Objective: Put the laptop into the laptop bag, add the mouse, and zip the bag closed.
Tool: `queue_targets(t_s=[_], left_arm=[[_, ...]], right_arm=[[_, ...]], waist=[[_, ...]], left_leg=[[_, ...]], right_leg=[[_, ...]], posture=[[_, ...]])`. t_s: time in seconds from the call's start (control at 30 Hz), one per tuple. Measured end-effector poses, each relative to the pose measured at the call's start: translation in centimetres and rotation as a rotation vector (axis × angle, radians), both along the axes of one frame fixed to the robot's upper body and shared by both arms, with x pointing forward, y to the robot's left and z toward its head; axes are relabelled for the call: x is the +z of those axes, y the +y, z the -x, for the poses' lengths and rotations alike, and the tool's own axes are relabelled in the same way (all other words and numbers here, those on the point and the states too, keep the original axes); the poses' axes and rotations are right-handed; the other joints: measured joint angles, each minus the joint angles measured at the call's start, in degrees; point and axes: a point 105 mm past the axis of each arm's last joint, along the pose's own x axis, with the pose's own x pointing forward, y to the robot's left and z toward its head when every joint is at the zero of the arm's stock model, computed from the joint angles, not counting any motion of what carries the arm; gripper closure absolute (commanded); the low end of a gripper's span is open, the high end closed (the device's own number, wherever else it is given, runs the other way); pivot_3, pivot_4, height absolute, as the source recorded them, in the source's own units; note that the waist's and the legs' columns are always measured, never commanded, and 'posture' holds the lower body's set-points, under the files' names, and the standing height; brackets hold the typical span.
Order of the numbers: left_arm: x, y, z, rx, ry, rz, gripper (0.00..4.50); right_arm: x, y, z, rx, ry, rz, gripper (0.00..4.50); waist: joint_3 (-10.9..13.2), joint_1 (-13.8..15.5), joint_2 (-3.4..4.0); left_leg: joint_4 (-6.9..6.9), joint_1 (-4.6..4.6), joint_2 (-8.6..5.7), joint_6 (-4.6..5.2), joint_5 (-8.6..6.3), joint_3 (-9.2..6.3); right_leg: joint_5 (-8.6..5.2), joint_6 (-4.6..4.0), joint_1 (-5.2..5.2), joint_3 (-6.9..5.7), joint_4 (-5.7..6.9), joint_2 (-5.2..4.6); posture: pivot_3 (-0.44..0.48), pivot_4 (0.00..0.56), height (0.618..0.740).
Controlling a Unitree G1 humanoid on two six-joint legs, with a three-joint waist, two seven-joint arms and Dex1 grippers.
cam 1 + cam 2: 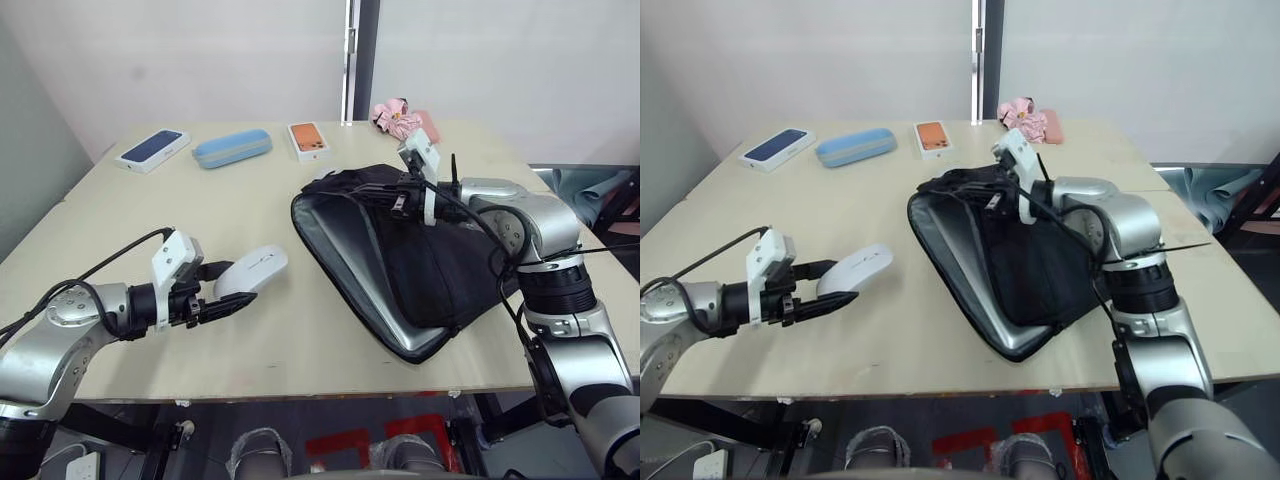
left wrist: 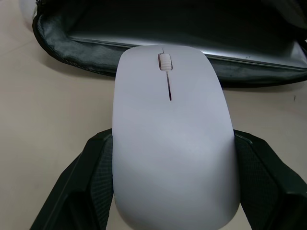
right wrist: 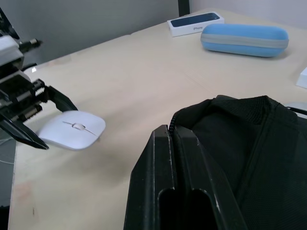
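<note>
**Mouse held at left gripper; bag mouth held up by right gripper**

The mouse (image 1: 251,270) is gripped by the left gripper (image 1: 222,292), its rear half clamped between the two black fingers (image 2: 76,191), one at each flank. Its front end, with the scroll wheel, is pointed toward the open mouth of the laptop bag (image 1: 440,275). In the eye views the mouse is seen at the left of the bench (image 1: 180,200), near the bag but apart from it; it is held above the bench, not resting on it.

The laptop bag is laid on the right half of the bench, its mouth turned toward the robot's left and gaping wide. The laptop (image 1: 350,255) is seen inside the bag, its silver-grey edge showing along the lower lip of the opening, grey lining around it.

The right gripper (image 1: 400,200) is set at the far upper corner of the bag. In the right wrist view its jaws are pressed together on the black fabric edge by the zipper, and the upper flap is lifted there.

At the far side of the bench, well apart from the bag, a dark blue phone box (image 1: 152,149), a light blue case (image 1: 232,148), an orange phone box (image 1: 308,139) and a pink item (image 1: 398,116) are noted.
</note>
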Motion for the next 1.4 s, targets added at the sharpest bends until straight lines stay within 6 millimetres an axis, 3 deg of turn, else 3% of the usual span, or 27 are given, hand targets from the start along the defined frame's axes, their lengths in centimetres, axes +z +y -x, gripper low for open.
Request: queue_targets(t_s=[0.2,0.43,0.83,1.4], left_arm=[[-0.6,-2.0,-0.8,-0.032,-0.008,0.011,1.62],[-0.4,-5.2,-3.8,-0.039,-0.063,0.021,1.62],[-0.8,-9.2,-7.1,-0.056,-0.071,0.031,1.62],[-1.3,-14.4,-9.5,-0.133,-0.075,0.016,1.62]], right_arm=[[1.6,-0.7,-0.3,-0.018,0.004,-0.056,4.42],[1.7,-0.4,0.0,-0.011,0.044,-0.084,4.42],[1.7,1.0,1.4,0.016,0.049,-0.106,4.42],[1.7,1.2,1.9,0.001,0.063,-0.121,4.42]], waist=[[0.0,0.3,0.03],[0.0,0.7,0.07],[0.0,1.1,0.06],[0.0,1.2,0.06]], left_leg=[[0.0,-0.05,0.0,0.0,0.01,0.0],[0.04,-0.22,0.0,0.0,0.03,0.01],[0.05,-0.25,0.0,-0.01,0.05,-0.01],[0.05,-0.26,-0.02,-0.01,0.05,-0.01]], right_leg=[[0.0,0.0,-0.05,0.0,0.01,0.0],[0.02,-0.01,-0.23,0.01,0.05,0.01],[0.02,0.01,-0.24,0.01,0.06,0.02],[0.04,0.02,-0.22,0.01,0.04,0.0]], posture=[[0.0,0.15,0.74],[0.0,0.15,0.74],[0.0,0.15,0.74],[0.0,0.15,0.74]])
